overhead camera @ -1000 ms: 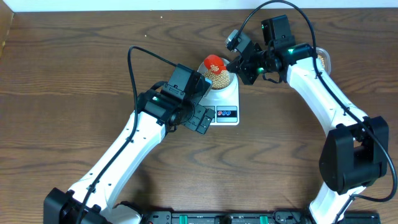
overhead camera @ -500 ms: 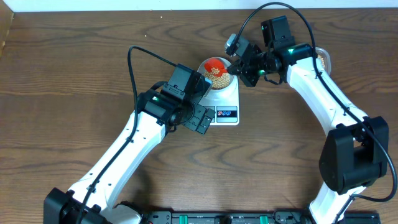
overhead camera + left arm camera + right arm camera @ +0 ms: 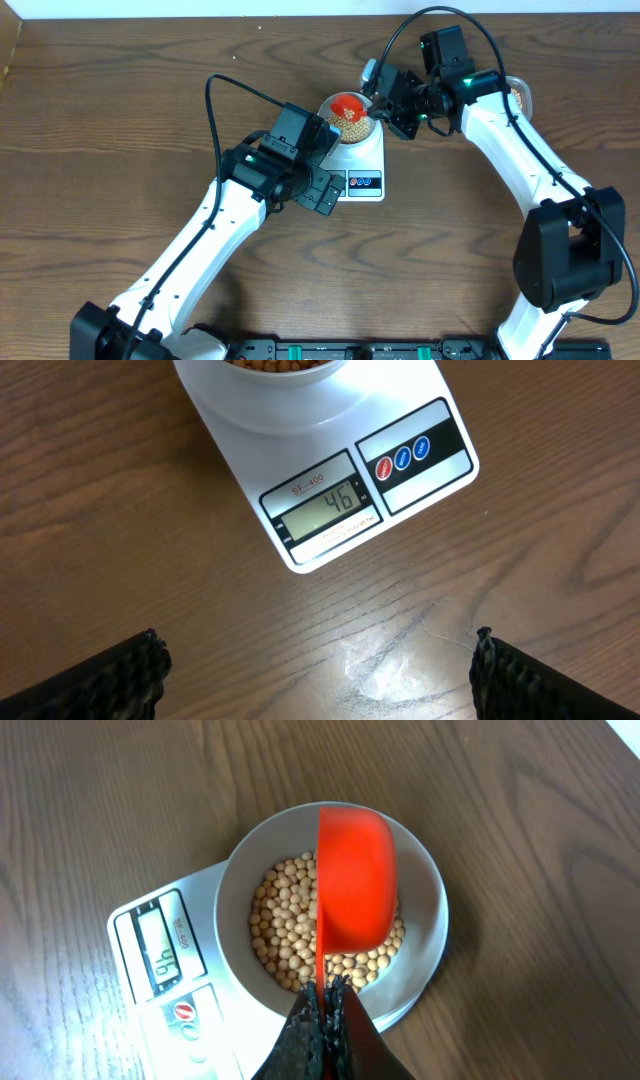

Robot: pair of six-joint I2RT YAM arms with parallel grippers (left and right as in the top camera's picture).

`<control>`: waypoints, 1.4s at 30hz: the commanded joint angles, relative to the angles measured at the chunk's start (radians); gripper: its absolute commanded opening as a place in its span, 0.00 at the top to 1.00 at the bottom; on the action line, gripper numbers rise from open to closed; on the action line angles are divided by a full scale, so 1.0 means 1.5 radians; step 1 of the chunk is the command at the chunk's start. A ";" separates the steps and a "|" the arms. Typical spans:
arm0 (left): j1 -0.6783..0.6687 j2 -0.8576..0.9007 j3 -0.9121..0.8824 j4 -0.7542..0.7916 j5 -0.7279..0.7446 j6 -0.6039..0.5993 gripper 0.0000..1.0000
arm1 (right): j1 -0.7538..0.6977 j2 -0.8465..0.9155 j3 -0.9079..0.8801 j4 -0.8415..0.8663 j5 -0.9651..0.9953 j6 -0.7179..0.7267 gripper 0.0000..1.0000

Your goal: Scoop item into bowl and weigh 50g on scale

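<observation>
The white scale [image 3: 362, 165] stands at the table's middle, and its display [image 3: 325, 508] reads 46. The pale bowl [image 3: 235, 880] sits on the scale with tan beans [image 3: 285, 920] inside; it also shows in the overhead view [image 3: 352, 122]. My right gripper [image 3: 322, 1005] is shut on the handle of a red scoop [image 3: 355, 885], which is tipped on its side over the bowl. In the overhead view the right gripper [image 3: 385, 100] is just right of the bowl. My left gripper [image 3: 315, 650] is open and empty, above the bare table in front of the scale.
A container holding more beans [image 3: 520, 95] sits at the back right, mostly hidden behind my right arm. The left arm's wrist [image 3: 290, 150] is close to the scale's left side. Dark wooden table [image 3: 120, 120] lies all around.
My right gripper has turned slightly and the red scoop has shifted a little over the bowl. The left arm has not moved.
</observation>
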 commanded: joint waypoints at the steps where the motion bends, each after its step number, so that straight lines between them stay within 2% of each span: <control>1: 0.004 -0.004 0.002 0.000 -0.006 0.011 0.02 | 0.003 -0.016 0.012 -0.002 -0.002 -0.024 0.99; 26: 0.004 -0.004 0.002 -0.001 -0.006 0.011 0.02 | 0.003 -0.016 0.012 -0.010 -0.024 0.003 0.99; 42: 0.004 -0.004 0.002 0.000 -0.006 0.011 0.02 | 0.003 -0.016 0.012 0.015 -0.016 -0.077 0.99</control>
